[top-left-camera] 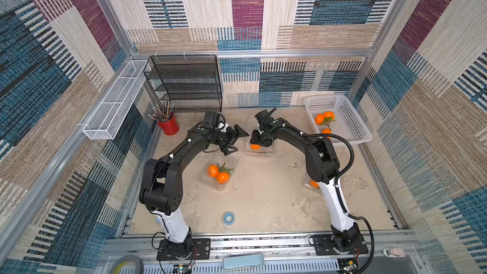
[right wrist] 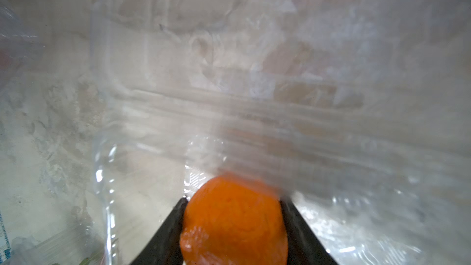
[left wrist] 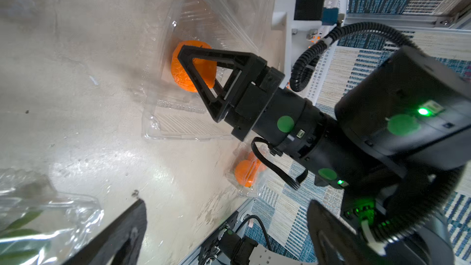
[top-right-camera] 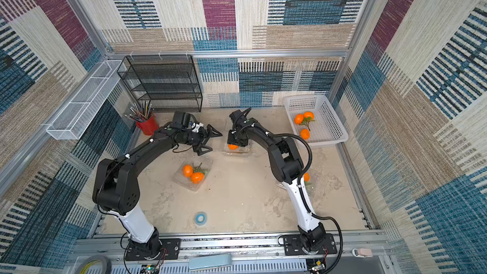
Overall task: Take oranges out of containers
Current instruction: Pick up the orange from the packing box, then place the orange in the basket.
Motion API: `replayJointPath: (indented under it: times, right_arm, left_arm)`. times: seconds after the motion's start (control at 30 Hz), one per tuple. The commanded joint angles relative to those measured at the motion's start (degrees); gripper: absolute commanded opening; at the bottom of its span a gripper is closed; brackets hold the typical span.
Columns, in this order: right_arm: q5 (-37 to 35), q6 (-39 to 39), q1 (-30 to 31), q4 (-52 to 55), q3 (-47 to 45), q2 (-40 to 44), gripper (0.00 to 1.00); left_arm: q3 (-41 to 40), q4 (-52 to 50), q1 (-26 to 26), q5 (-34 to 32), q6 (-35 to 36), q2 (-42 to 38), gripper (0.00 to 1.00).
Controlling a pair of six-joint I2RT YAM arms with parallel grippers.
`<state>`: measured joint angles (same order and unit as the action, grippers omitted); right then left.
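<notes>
On the beige surface (top-left-camera: 263, 193) the orange (right wrist: 234, 220) is clamped by the right pincer (right wrist: 233, 201) inside its clear container (top-left-camera: 267, 151), left pincer (top-left-camera: 238, 141) spread wide nearby, so the unpinned thing might get lifted too.

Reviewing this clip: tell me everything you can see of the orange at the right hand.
The orange is small, round and bright orange with dimpled, glossy skin; no leaf or stem shows. It sits inside an open clear plastic container toward the back of the table. The right hand reaches down on it, a black finger against each side. Whether it is lifted cannot be told.
</notes>
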<state>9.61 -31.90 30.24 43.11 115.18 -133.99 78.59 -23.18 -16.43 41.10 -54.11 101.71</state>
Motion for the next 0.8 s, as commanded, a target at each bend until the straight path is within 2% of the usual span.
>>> replayJointPath:
  times: [0.0,0.27,0.57,0.77]
  right_arm:
    - [-1.89,-0.10,-0.27,2.06,4.07,1.48,0.49]
    - [-0.15,-0.88,-5.63,5.20,10.22,4.22,0.49]
    - [1.15,-0.19,-19.41,5.30,10.60,10.60,0.49]
    - [1.60,-0.51,-28.82,2.66,8.13,13.06,0.49]
  left_arm:
    - [2.30,1.93,-0.60,1.20,-2.91,0.75,0.99]
    - [10.71,2.18,-4.20,1.24,-6.80,4.32,0.99]
    - [24.05,-0.86,-10.27,1.17,-8.88,9.59,0.99]
    - [30.99,-5.92,-11.86,1.67,-7.91,12.20,0.99]
